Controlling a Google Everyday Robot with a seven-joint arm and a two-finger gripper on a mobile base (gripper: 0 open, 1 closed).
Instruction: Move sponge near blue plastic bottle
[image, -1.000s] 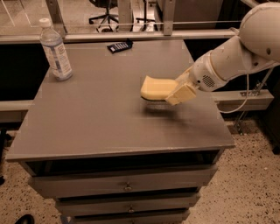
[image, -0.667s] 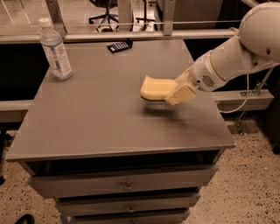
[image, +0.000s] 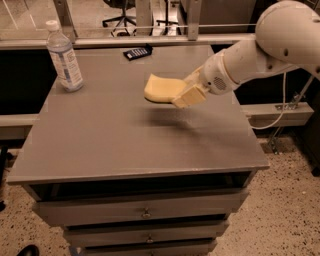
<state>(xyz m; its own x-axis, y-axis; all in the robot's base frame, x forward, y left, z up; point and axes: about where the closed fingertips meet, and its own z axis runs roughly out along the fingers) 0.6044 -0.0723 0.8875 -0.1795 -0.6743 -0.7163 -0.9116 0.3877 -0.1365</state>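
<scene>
The pale yellow sponge (image: 161, 88) hangs in the air above the middle of the grey tabletop, with its shadow on the surface below. My gripper (image: 184, 93) reaches in from the right on a white arm and is shut on the sponge's right end. The clear ribbed plastic bottle (image: 64, 59) with a white cap and pale label stands upright at the table's far left corner, well left of the sponge.
A small dark flat packet (image: 137, 52) lies near the table's far edge, behind the sponge. The grey table (image: 100, 145) is a drawer cabinet with drawers below. A metal rail and office chairs stand behind it. A cable hangs at the right.
The gripper has lifted the sponge a little higher and carried it slightly left; its shadow on the tabletop is now separate from it. The bottle and packet have not moved.
</scene>
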